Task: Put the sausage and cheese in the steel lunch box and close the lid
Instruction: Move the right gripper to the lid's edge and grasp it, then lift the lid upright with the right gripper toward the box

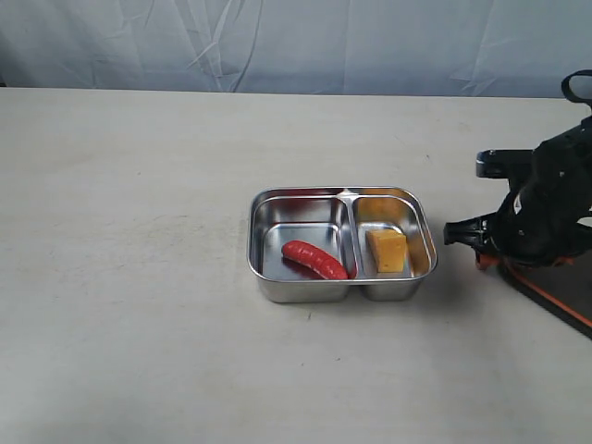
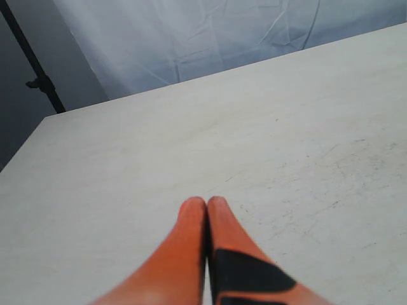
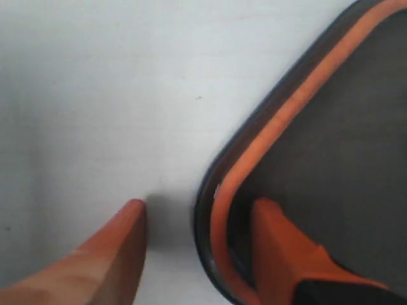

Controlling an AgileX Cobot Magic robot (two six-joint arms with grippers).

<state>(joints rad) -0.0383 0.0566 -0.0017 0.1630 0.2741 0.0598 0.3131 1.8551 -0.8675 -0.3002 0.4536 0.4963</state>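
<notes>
The steel lunch box (image 1: 252, 242) stands mid-table. The red sausage (image 1: 314, 260) lies in its left compartment and the yellow cheese (image 1: 388, 250) in its right one. To the right of the box the dark lid (image 1: 558, 289) lies flat on the table, orange seal up. My right gripper (image 1: 483, 259) is low at the lid's near corner. In the right wrist view this gripper (image 3: 200, 206) is open and straddles the rim of the lid (image 3: 343, 140), one finger over the table, the other over the lid's inside. My left gripper (image 2: 207, 204) is shut on nothing above bare table.
A pale cloth backdrop hangs behind the table's far edge (image 1: 277, 90). A black stand (image 2: 38, 79) rises beyond the table in the left wrist view. The left arm does not show in the exterior view.
</notes>
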